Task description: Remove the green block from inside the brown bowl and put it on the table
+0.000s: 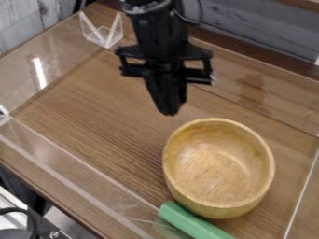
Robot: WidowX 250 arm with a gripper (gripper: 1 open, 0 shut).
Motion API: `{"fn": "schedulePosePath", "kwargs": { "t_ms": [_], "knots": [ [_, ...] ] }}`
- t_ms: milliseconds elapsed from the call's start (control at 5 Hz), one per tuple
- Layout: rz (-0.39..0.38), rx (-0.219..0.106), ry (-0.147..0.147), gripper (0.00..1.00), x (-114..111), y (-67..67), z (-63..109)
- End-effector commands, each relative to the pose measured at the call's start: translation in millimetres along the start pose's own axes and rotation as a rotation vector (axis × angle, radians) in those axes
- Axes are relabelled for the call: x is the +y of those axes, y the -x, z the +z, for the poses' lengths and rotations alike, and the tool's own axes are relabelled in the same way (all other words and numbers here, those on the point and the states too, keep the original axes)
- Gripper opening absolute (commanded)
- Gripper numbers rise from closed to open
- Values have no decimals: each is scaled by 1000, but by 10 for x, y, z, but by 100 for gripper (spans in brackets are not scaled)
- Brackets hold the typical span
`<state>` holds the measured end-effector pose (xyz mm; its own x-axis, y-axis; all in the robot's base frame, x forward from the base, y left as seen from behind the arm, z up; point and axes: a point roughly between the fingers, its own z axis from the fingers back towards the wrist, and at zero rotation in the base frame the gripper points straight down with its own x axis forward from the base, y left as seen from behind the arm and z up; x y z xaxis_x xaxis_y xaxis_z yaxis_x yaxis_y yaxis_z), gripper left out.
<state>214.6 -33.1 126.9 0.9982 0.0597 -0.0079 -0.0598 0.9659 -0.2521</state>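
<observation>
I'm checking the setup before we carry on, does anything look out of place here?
Yes. The green block is not in the brown bowl; it lies on the table beside the bowl's near rim. The bowl looks empty, and the gripper hangs shut above the table.

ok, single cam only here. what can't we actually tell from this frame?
- Green block: its far end runs off the bottom edge, so its full length is unseen.
- Block against bowl: it lies outside the rim, on the near side; the angle does not show whether they touch.
- Gripper: dark and blurred, fingertips merge into one shape.
- Table: right and near parts are cut off by the frame.
</observation>
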Motion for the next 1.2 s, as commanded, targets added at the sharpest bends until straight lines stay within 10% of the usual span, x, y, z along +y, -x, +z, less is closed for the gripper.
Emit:
{"fn": "schedulePosePath", "kwargs": {
  "t_ms": [0,200,1000],
  "knots": [
    [-3,-37,1,100,-74,-20,-14],
    [-4,-44,-1,0,-101,-4,-43],
    [-12,-85,-8,0,-73,42,-16]
  ]
}}
